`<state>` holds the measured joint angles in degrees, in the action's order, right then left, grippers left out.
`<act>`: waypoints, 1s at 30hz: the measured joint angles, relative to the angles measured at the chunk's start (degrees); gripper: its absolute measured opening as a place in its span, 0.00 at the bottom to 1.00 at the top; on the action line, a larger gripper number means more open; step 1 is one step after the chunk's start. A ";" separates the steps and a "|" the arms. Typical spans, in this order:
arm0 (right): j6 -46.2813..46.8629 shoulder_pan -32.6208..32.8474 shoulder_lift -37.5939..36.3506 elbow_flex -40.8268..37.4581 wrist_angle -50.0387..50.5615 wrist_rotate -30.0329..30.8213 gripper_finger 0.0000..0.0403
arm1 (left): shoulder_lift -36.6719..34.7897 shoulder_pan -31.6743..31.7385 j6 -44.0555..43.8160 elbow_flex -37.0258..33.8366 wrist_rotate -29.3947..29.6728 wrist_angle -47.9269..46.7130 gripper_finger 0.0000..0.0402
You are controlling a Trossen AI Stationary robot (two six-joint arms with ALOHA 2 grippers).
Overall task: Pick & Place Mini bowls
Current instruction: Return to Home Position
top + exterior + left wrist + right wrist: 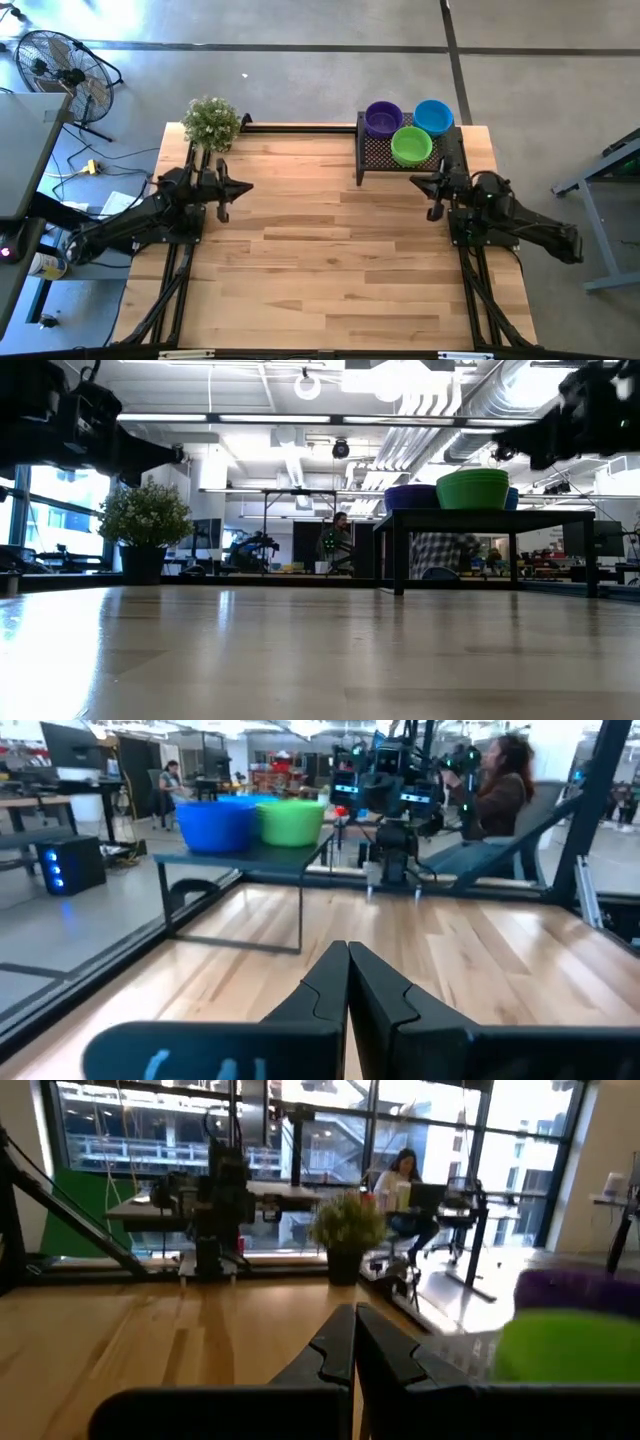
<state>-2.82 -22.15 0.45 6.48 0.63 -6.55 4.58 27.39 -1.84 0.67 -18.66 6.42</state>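
Three stacks of mini bowls stand on the black wire-mesh tray (378, 155) at the table's far right: purple (383, 118), blue (434, 116) and green (411, 145). In the low view the green stack (472, 488) hides most of the others on the raised tray. My left gripper (247, 186) hovers shut at the far left, by the plant, and points toward the table's right. My right gripper (414, 181) hovers shut just on the near side of the tray, pointing left. The left wrist view shows the blue stack (214, 824) and the green stack (291, 821). Neither gripper touches anything.
A leafy potted plant (211, 122) stands at the table's far left corner. The tray sits on legs above the wooden table (330, 260), whose middle and near parts are bare. People sit in the room beyond the table. A fan stands on the floor, left.
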 joint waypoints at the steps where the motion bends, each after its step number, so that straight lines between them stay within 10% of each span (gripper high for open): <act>1: 0.64 0.02 -0.16 -1.59 -1.02 0.20 0.00 | 0.00 -0.11 0.23 0.00 0.67 -0.74 0.00; 12: -1.98 0.09 0.59 -5.91 -2.59 10.71 0.00 | 0.02 -0.01 0.48 0.00 10.56 -4.76 0.00; 30: -3.47 0.04 3.15 -5.91 -2.02 9.99 0.00 | 0.56 -0.01 -1.47 0.00 10.27 -4.55 0.00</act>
<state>-6.28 -22.11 3.60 0.58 -1.39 3.44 5.14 27.38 -3.31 0.67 -8.39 1.87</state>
